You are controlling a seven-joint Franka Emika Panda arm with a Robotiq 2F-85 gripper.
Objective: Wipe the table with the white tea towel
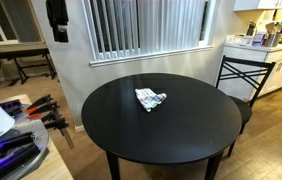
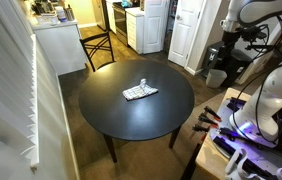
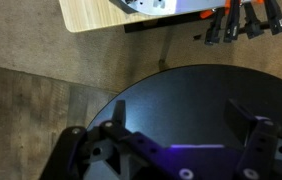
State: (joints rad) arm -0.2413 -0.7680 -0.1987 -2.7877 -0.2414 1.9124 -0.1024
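Note:
The white tea towel (image 1: pixel 150 98) lies crumpled on the round black table (image 1: pixel 181 135), a little behind its middle; it shows in both exterior views (image 2: pixel 139 92). My gripper (image 3: pixel 181 120) is open and empty in the wrist view. It hangs above the near edge of the black table (image 3: pixel 196 95), well away from the towel. The towel is out of the wrist view. My white arm (image 2: pixel 273 92) stands beside the table (image 2: pixel 131 115).
A black chair (image 1: pixel 243 78) stands at the table's far side, also seen in an exterior view (image 2: pixel 98 48). Window blinds (image 1: pixel 146 25) line the wall. A light wooden bench (image 3: pixel 96 15) with orange-handled clamps (image 3: pixel 243 12) sits by my base. Wood floor and carpet surround the table.

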